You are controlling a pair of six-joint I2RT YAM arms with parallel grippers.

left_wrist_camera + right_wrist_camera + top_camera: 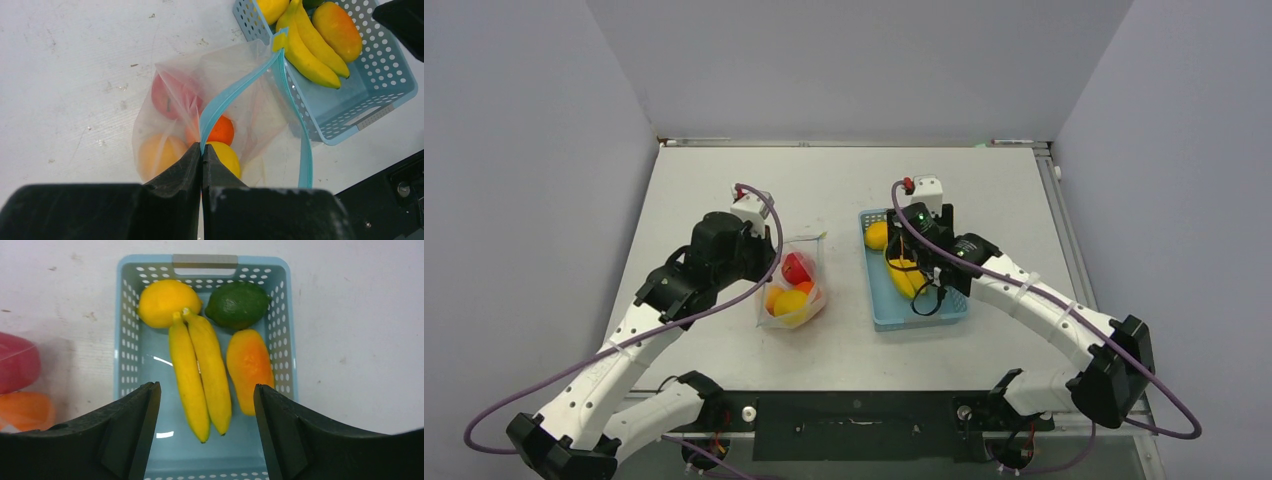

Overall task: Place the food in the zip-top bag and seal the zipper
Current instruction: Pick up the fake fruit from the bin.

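Note:
The clear zip-top bag point(250, 115) lies on the table with its mouth open. A red apple point(172, 95), an orange point(220, 131), a yellow lemon point(227, 159) and another yellow-orange fruit point(160, 155) are inside. My left gripper point(202, 150) is shut on the teal zipper point(235, 90) at one edge of the mouth. My right gripper point(206, 410) hangs open above the light-blue basket point(129, 340), its fingers either side of the yellow bananas point(200, 370) without touching them. A lemon point(167, 302), a green lime point(237, 304) and a mango point(250, 367) also lie in the basket.
The basket point(944, 318) stands right of the bag point(792, 295), their edges almost touching in the left wrist view. Grey walls close in the white table on three sides. Purple cables loop off both arms.

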